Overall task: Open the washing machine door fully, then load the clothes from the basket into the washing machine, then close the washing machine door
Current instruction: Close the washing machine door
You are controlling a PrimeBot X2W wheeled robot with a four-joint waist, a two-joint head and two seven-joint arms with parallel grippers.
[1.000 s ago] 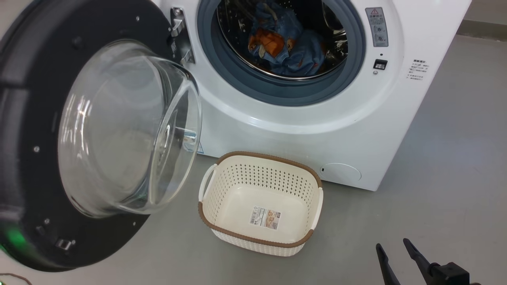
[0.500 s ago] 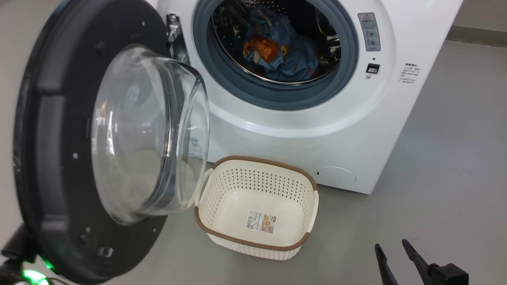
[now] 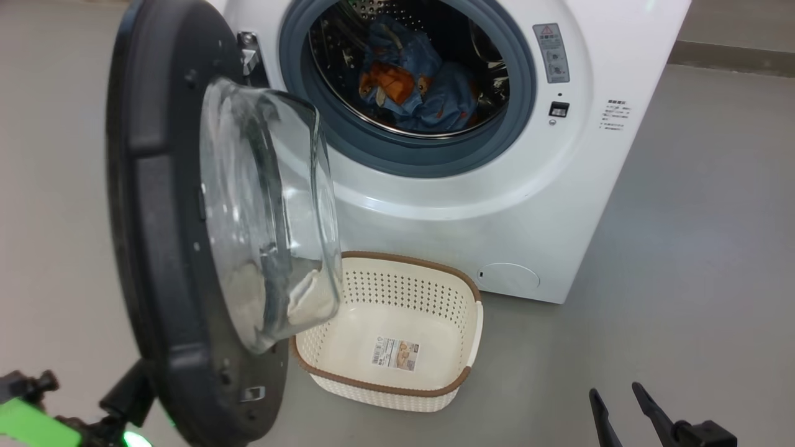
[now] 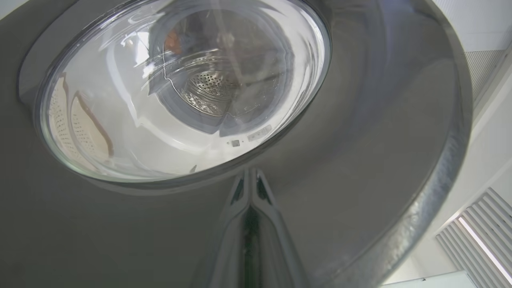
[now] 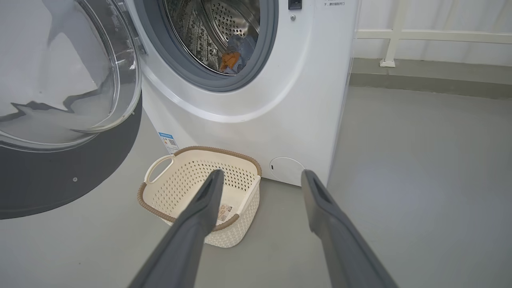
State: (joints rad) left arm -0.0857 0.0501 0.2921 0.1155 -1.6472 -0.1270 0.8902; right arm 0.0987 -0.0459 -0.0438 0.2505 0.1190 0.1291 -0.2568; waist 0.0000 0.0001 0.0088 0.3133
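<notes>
The washing machine (image 3: 528, 205) stands with its door (image 3: 155, 217) about half open, the glass bulge (image 3: 267, 205) nearly edge-on to me. Blue clothes (image 3: 413, 81) with orange bears lie inside the steel drum. On the floor in front sits the basket (image 3: 410, 259), holding nothing but its sticker. In the left wrist view my left gripper (image 4: 250, 172) is shut, fingertips against the door's glossy outer face (image 4: 360, 140). My right gripper (image 3: 615, 392) hangs open low at the right, apart from everything. The right wrist view looks between its fingers (image 5: 208, 204) at the basket (image 5: 218, 150), clothes (image 5: 236, 56) and door (image 5: 60, 176).
Grey floor spreads right of the machine toward a dark skirting and a white railing (image 5: 400, 36). The round filter cap (image 3: 508, 276) sits low on the machine front. My left arm, with a green light (image 3: 130, 437), shows behind the door's lower edge.
The door has swung from wide open toward the machine, its glass turning edge-on. My left arm has come into view behind it. The head camera has shifted; the right gripper has stayed put.
</notes>
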